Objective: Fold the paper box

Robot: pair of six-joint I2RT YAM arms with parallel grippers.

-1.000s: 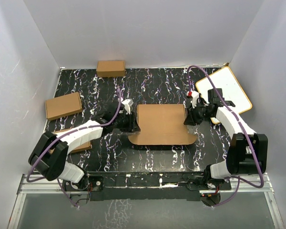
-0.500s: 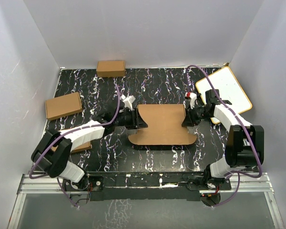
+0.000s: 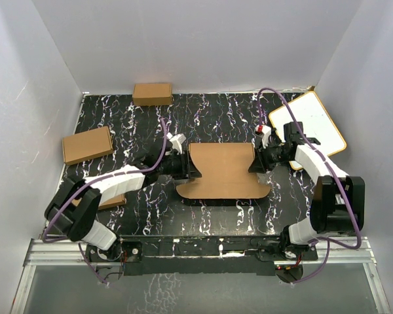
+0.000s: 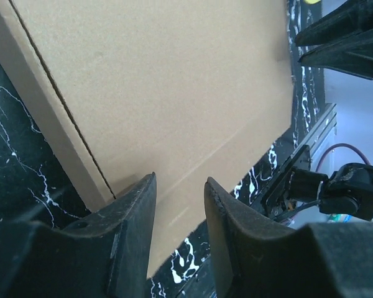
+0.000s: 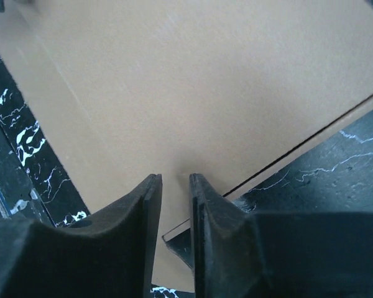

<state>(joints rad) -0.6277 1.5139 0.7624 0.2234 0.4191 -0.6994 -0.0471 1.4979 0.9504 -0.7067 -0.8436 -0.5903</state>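
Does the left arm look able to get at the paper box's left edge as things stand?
Probably yes: the left claw sits right at the left edge of the paper box, jaws apart, with nothing in between.

1. Paper box [image 3: 223, 169]: plain brown corrugated cardboard, one die-cut sheet, unprinted.
2. Mostly a box already; lid lies over standing side walls, only the near flap still sticks out.
3. Sits around the middle of the black marbled table [image 3: 203, 118].
4. Outline: rectangular far part, wider near flap with rounded corners sticking out on both sides.
5. Left wrist view: paper box [image 4: 174, 93] shows a straight crease setting off a narrow side strip.
6. Right wrist view: paper box [image 5: 193, 81] shows a dark slit or crease along its edge.
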